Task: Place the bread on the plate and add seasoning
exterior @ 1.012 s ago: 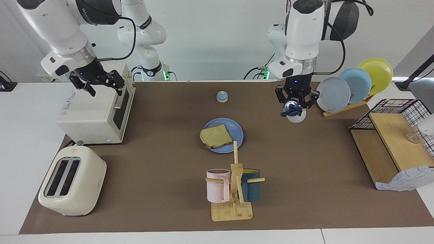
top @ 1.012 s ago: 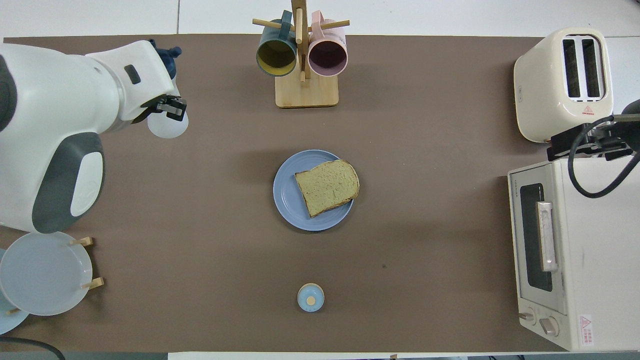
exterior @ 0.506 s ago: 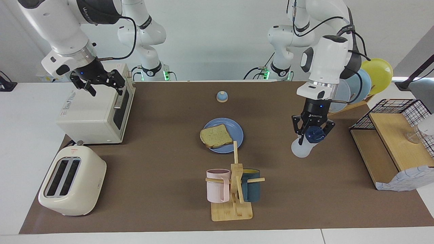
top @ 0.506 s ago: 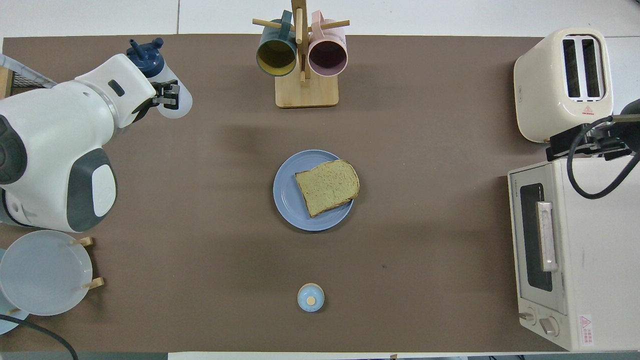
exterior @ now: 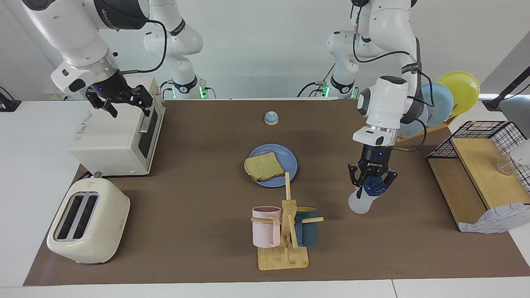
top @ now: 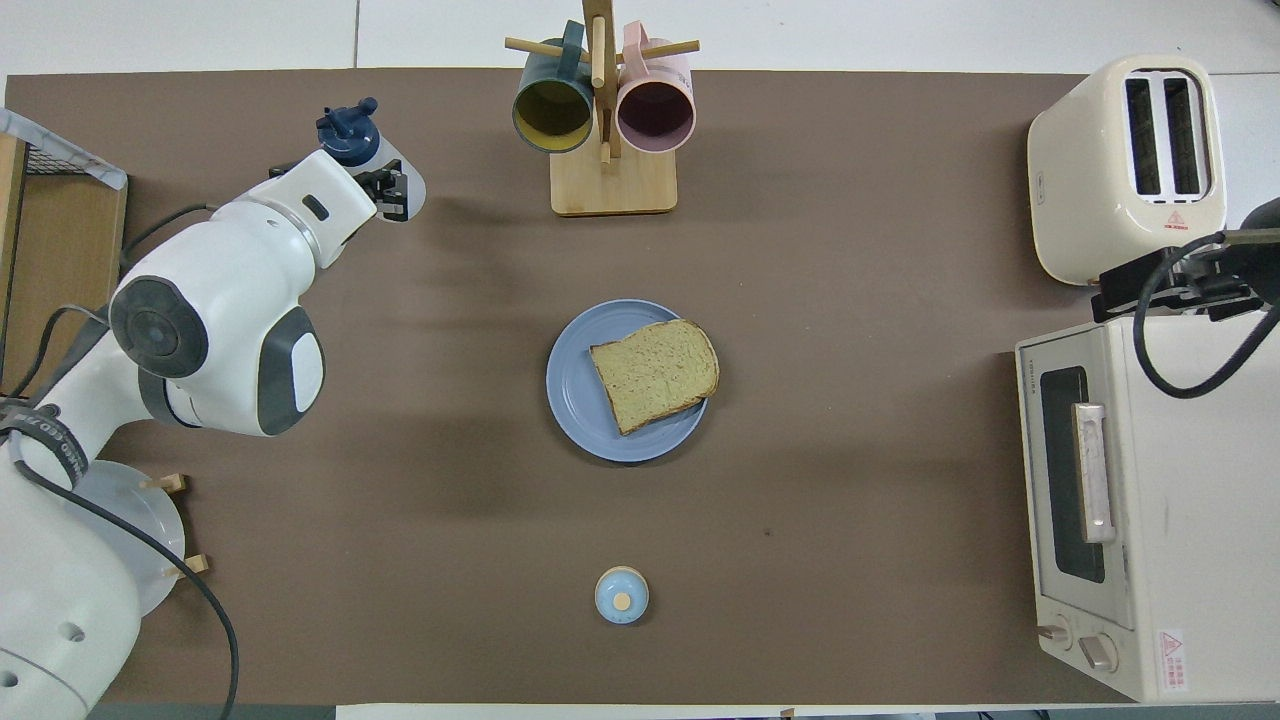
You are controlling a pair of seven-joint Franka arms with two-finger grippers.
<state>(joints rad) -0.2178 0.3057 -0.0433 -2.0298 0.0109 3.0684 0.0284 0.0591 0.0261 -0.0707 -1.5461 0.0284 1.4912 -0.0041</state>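
Note:
The bread [exterior: 263,165] [top: 655,372] lies on the blue plate [exterior: 290,162] [top: 572,395] in the middle of the mat. My left gripper [exterior: 371,187] [top: 378,182] is shut on the seasoning [exterior: 359,203] [top: 405,180], a whitish bottle with a navy cap, held tilted. It hangs low over the mat beside the mug rack [exterior: 285,231], toward the left arm's end; I cannot tell whether its base touches the mat. My right gripper [exterior: 120,101] waits open over the toaster oven [exterior: 116,132], with nothing in it.
A small blue bell [exterior: 271,118] sits nearer the robots than the plate. A cream toaster [exterior: 87,221] stands at the right arm's end. Upright plates in a wooden rack [exterior: 439,103] and a wire-and-wood shelf [exterior: 480,165] fill the left arm's end.
The left arm has carried the bottle down and away from the robots, from beside the plate rack to low beside the mug rack. The right arm has not moved.

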